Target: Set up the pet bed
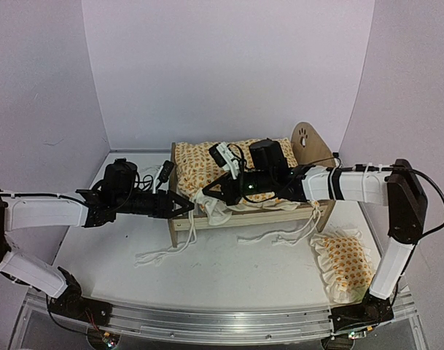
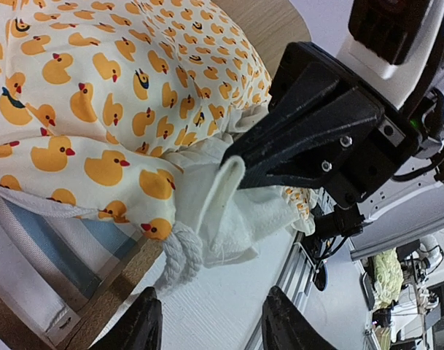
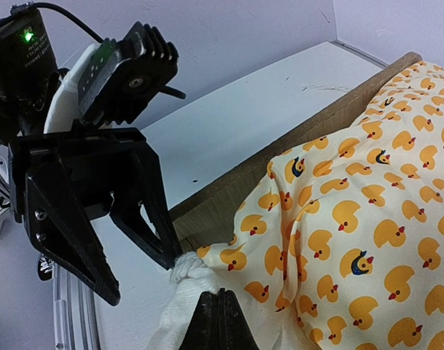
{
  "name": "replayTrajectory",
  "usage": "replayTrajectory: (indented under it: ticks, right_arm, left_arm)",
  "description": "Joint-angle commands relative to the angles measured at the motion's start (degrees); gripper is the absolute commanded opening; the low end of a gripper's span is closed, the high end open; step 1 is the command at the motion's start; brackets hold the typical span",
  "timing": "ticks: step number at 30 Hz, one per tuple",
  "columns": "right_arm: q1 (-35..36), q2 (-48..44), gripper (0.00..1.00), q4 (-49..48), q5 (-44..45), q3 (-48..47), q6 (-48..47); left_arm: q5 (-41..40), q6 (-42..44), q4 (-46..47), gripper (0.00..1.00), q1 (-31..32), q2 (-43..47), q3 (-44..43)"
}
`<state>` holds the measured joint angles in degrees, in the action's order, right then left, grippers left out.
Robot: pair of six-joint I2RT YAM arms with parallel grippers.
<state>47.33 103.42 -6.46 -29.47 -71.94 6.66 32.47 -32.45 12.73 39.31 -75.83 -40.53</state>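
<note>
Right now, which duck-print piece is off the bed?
The small ruffled pillow, lying at the table's near right corner. The bigger quilt is draped over the bed.

The quilt is cream with yellow-orange ducks and a white ruffle; the pillow matches. Mattress blue-and-white striped, bed frame pale wood, desk white.

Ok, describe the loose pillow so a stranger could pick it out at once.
Find the light-wood pet bed on the white table. Off its paw-print end, toward the near right corner, the pillow lies flat by itself. It shares the quilt's duck print, but is far smaller, ruffle-edged and off the bed.
</note>
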Motion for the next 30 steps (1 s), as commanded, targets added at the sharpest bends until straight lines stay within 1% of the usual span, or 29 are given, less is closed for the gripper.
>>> replayTrajectory:
  ticks: [1,4,8,10,13,18,24,27,28,30]
  right_arm:
    - [-0.5,-0.6,0.00,-2.1,-2.8,-1.9,-0.8]
    - [-0.7,-0.4,0.00,-2.3,-3.6,-2.2,-0.9]
    - [-0.7,-0.2,0.00,-2.5,-4.4,-2.7,-0.7]
    - [-0.7,-0.2,0.00,-2.5,-4.5,-2.8,-0.7]
    - [-0.7,-0.2,0.00,-2.6,-4.6,-2.7,-0.8]
    - [-0.7,0.0,0.00,-2.8,-5.1,-2.8,-0.5]
    - [-0.7,-0.1,0.00,-2.8,-5.2,-2.8,-0.6]
    - [-0.7,0.0,0.00,-2.9,-5.2,-2.9,-0.6]
    - [-0.7,0.1,0.00,-2.9,-5.3,-2.9,-0.6]
    - [-0.7,0.0,0.00,-2.9,-5.5,-2.9,-0.6]
  left_arm:
    - [2.8,3.8,2.1,0.41,-0.4,-0.7,-2.9]
    - [1.2,6.7,0.3,0.32,-0.4,-0.5,-2.7]
    - [-8.5,12.7,-8.7,0.25,-0.3,0.2,-4.8]
    - [-9.0,13.8,-9.2,0.24,-0.3,0.0,-4.8]
    - [-9.5,14.3,-9.2,0.20,-0.2,-1.2,-5.6]
    - [-8.7,15.0,-8.0,0.18,0.1,-2.6,-6.4]
    - [-7.2,15.3,-7.0,0.19,0.5,-3.0,-6.5]
    - [-6.5,15.5,-7.0,0.20,0.8,-2.9,-6.4]
    - [-6.5,15.3,-7.0,0.22,0.9,-2.3,-6.2]
    - [-6.5,15.1,-6.7,0.24,1.2,-1.6,-5.5]
